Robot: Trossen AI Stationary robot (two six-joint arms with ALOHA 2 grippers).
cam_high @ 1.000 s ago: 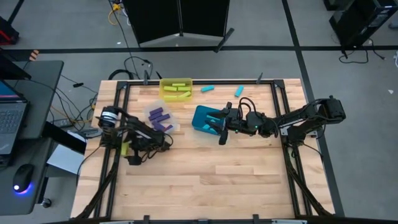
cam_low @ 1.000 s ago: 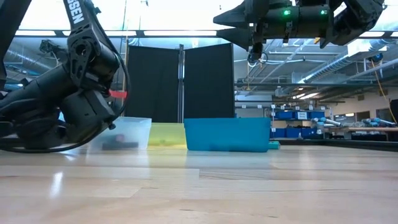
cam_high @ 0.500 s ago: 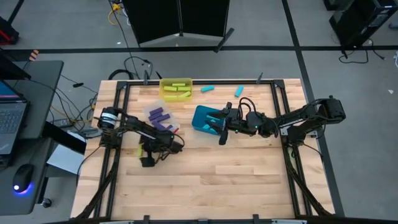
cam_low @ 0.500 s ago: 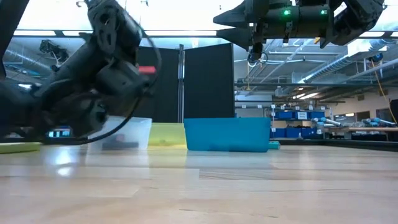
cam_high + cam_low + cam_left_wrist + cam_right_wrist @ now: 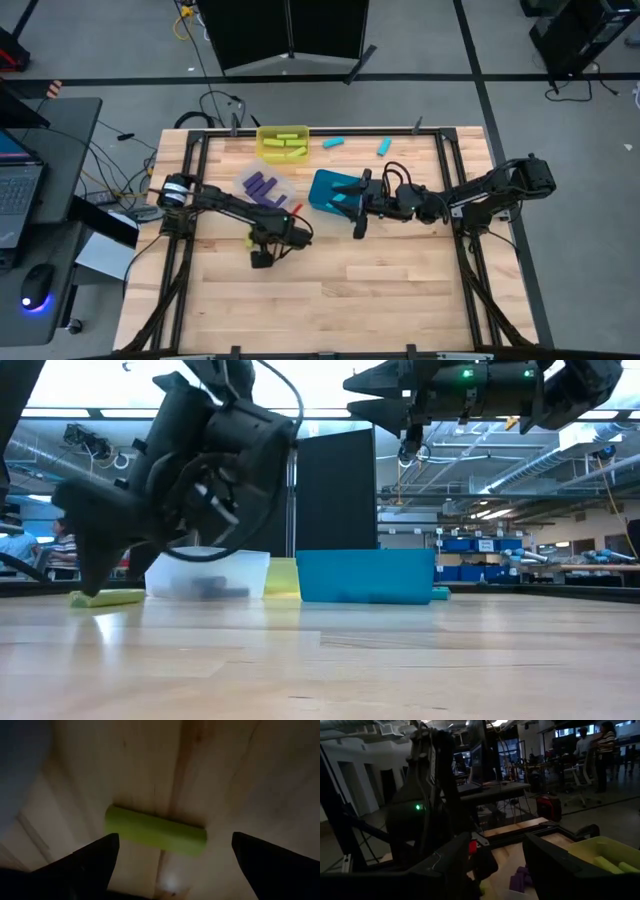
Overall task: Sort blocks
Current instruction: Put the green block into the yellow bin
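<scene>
Hovering with fingers spread wide, left gripper [image 5: 170, 852] straddled the yellow-green oblong block [image 5: 155, 830] mid-frame; skewed closing could've knocked it sideways.

We see purple blocks [image 5: 262, 188] heaped together, yellow-green blocks [image 5: 283, 148] grouped farther back, two cyan blocks [image 5: 334, 143] loose on the wood, one yellow-green bar [image 5: 155, 831] lying flat.

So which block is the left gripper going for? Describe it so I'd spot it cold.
Start at the clear bin of purple blocks. On bare table in front of it, the open left gripper hovers over a yellow-green block, the only one lying outside the yellow bin.
</scene>
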